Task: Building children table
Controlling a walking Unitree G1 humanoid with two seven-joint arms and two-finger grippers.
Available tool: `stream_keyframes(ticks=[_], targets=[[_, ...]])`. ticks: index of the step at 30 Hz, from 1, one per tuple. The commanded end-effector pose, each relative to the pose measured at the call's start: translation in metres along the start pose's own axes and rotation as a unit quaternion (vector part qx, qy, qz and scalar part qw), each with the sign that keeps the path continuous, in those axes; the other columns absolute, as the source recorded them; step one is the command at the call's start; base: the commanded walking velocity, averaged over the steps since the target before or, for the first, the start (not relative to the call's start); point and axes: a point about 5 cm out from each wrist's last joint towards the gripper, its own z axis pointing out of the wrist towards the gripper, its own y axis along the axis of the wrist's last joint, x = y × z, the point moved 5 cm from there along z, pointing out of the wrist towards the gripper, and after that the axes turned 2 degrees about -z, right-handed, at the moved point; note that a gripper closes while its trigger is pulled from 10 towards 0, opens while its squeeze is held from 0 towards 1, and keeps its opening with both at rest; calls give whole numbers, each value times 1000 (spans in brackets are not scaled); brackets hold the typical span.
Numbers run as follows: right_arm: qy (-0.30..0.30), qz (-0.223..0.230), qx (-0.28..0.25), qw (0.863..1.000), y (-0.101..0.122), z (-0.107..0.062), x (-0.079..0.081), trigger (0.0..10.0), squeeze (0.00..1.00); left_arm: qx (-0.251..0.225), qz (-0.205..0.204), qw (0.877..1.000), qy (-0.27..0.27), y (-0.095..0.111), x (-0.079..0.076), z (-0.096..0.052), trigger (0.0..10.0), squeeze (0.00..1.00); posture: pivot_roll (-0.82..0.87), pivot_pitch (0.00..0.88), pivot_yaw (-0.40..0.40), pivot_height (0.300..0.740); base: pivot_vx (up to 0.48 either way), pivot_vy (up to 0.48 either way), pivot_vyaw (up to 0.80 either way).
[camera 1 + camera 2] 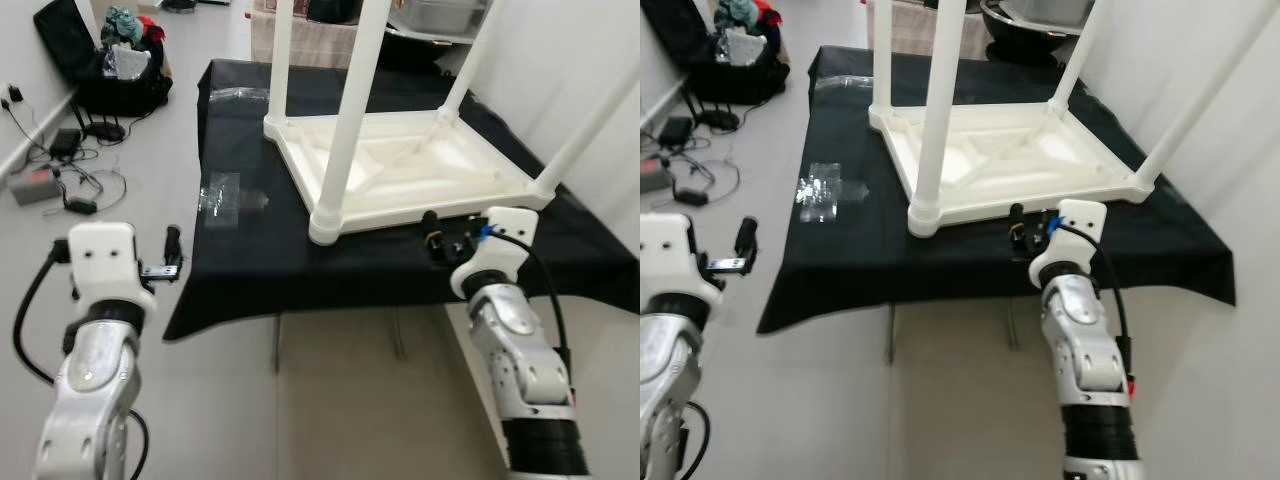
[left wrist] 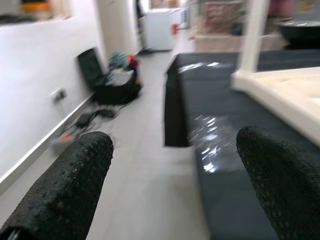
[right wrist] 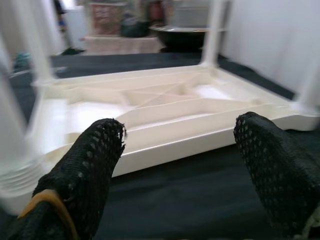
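A white plastic children's table [image 1: 400,165] lies upside down on a bench draped in black cloth [image 1: 240,260]. Its white legs point upward; the nearest leg [image 1: 345,140] stands at the front left corner, and another [image 1: 590,125] rises at the front right. My right gripper [image 1: 440,238] hovers open over the cloth, just in front of the tabletop's near edge [image 3: 200,137], with nothing between its fingers [image 3: 95,165]. My left gripper [image 1: 172,256] is open and empty in the air beside the bench's left edge, above the floor.
Strips of clear tape are stuck on the cloth's left part. On the floor to the left are an open black suitcase with clothes [image 1: 115,60] and a tangle of cables and small devices [image 1: 60,165]. A white wall runs along the right.
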Motion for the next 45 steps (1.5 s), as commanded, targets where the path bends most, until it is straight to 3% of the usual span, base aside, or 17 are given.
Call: stream_keyframes(ticks=[1, 18, 25, 29, 32, 35, 36, 40, 43, 45], targets=[[-24, 2, 3, 1000, -3, -3, -13, 10000, 0, 6, -3, 1000, -13, -2, -7, 1, 10000, 0, 126, 100, -137, 740, 382, 0, 0], [-35, 4, 0, 999, -1, -2, -14, 10000, 0, 5, -6, 1000, -24, -1, -14, -2, 10000, 0, 134, 107, -138, 740, 387, 0, 0], [-33, 11, -6, 999, 3, 0, -14, 10000, 0, 5, -19, 1000, -16, 0, -13, -2, 10000, 0, 134, 111, -138, 740, 0, 0, 0], [40, 38, 13, 998, -8, 9, -6, 10000, 0, 17, -15, 999, -36, -7, -24, -7, 10000, 0, 132, 117, -139, 740, 0, 0, 0], [56, 42, 18, 997, -10, 10, -7, 10000, 0, 24, -17, 999, -42, -10, -28, -9, 10000, 0, 133, 115, -141, 740, 0, 0, 0], [52, 15, 11, 998, -9, 17, -28, 10000, 0, 40, -25, 997, -55, -18, -35, -15, 10000, 0, 131, 117, -142, 740, 0, 0, 0], [52, 15, 11, 998, -9, 17, -28, 10000, 0, 40, -25, 997, -55, -18, -35, -15, 10000, 0, 131, 117, -142, 740, 0, 0, 0], [6, -6, 7, 1000, -3, 24, -55, 10000, 0, 61, -36, 994, -78, -28, -48, -23, 10000, 0, 130, 120, -143, 740, 0, 0, 595], [-5, -12, 6, 1000, -1, 26, -61, 10000, 0, 69, -41, 993, -85, -31, -52, -26, 10000, 0, 130, 120, -143, 740, 0, 0, 0], [-24, 0, 7, 1000, 1, 29, -69, 10000, 0, 86, -47, 990, -103, -40, -63, -35, 10000, 0, 131, 120, -143, 740, 0, 0, 0]])
